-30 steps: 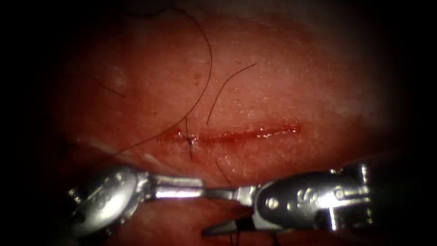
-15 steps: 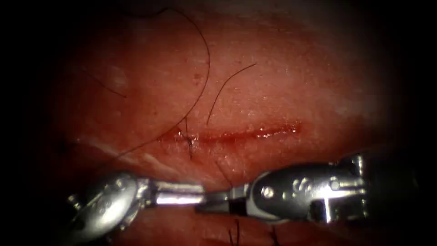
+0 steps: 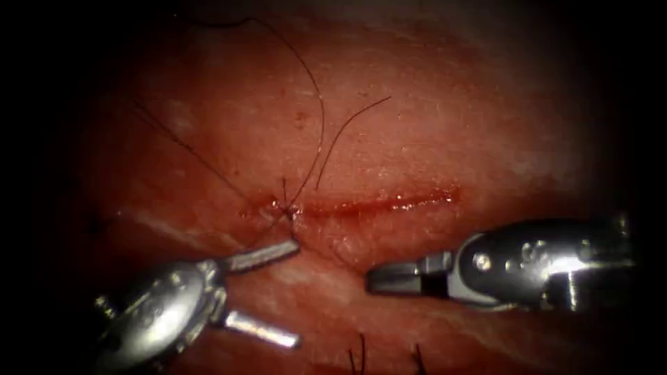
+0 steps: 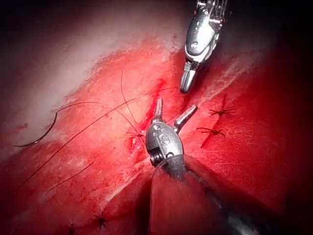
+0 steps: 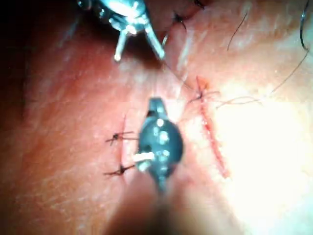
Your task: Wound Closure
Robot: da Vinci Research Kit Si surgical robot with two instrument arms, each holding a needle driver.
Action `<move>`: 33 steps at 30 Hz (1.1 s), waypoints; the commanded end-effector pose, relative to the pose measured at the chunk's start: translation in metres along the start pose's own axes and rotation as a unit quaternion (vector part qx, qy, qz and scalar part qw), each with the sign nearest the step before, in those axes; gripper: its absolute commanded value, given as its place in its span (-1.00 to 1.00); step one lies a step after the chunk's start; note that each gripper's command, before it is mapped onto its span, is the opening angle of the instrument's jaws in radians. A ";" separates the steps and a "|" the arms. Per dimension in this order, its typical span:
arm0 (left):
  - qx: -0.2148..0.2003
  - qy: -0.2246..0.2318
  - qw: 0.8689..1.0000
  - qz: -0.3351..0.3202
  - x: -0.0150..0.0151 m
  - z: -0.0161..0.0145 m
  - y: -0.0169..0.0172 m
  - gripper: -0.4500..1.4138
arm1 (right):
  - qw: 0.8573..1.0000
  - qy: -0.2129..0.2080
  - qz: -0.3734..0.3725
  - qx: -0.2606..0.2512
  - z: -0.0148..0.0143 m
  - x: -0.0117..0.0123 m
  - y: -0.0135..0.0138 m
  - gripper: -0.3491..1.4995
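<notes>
The cut [image 3: 382, 203] runs across the tissue, with a stitch [image 3: 288, 212] at its left end. My left tool [image 3: 297, 292] sits below the stitch with its jaws spread wide and nothing between them; its upper jaw lies close to the stitch. My right tool [image 3: 372, 278] lies below the cut with its jaws shut. In the left wrist view a thin thread [image 4: 112, 111] runs straight to the right tool's tip [image 4: 184, 88]. A dark curved piece that looks like the needle [image 4: 34, 139] lies free on the tissue, held by neither tool.
A loose strand of thread [image 3: 351, 121] curls above the cut. Another length [image 3: 316, 90] arcs up from the stitch. Finished stitches [image 3: 361, 355] sit near the lower edge, also seen as stitches [image 5: 120, 138] beside the right tool [image 5: 155, 103].
The right tool's jaws shut at the left tool's tip, then the left jaws opened and the right tool drew back to the right. The thread left of the stitch pulled straight.
</notes>
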 end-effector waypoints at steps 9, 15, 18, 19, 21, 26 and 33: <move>-0.004 0.034 0.998 -0.045 -0.0001 0.0001 -0.0005 -0.08 | 1.000 0.007 -0.011 -0.001 -0.0012 -0.0057 -0.0008 -1.00; -0.006 0.090 0.992 -0.092 0.0010 0.0000 -0.0036 -0.17 | 1.000 0.014 -0.015 -0.002 -0.0019 -0.0067 -0.0012 -1.00; 0.014 0.092 0.993 -0.075 0.0007 -0.0009 -0.0051 -0.15 | 1.000 0.017 -0.015 -0.002 -0.0021 -0.0070 -0.0013 -1.00; 0.028 0.081 0.995 -0.052 0.0006 -0.0013 -0.0053 -0.15 | 1.000 0.017 -0.016 -0.002 -0.0022 -0.0070 -0.0013 -1.00; 0.040 0.050 0.997 -0.033 0.0003 -0.0022 -0.0054 -0.15 | 1.000 0.018 -0.015 -0.002 -0.0024 -0.0071 -0.0012 -1.00; 0.128 -0.026 0.984 0.124 0.0016 -0.0040 -0.0041 -0.15 | 1.000 0.019 -0.012 -0.005 -0.0020 -0.0068 -0.0007 -1.00; 0.219 -0.091 0.925 0.296 0.0024 -0.0027 -0.0043 -0.10 | 1.000 0.018 -0.012 -0.008 -0.0014 -0.0068 -0.0008 -1.00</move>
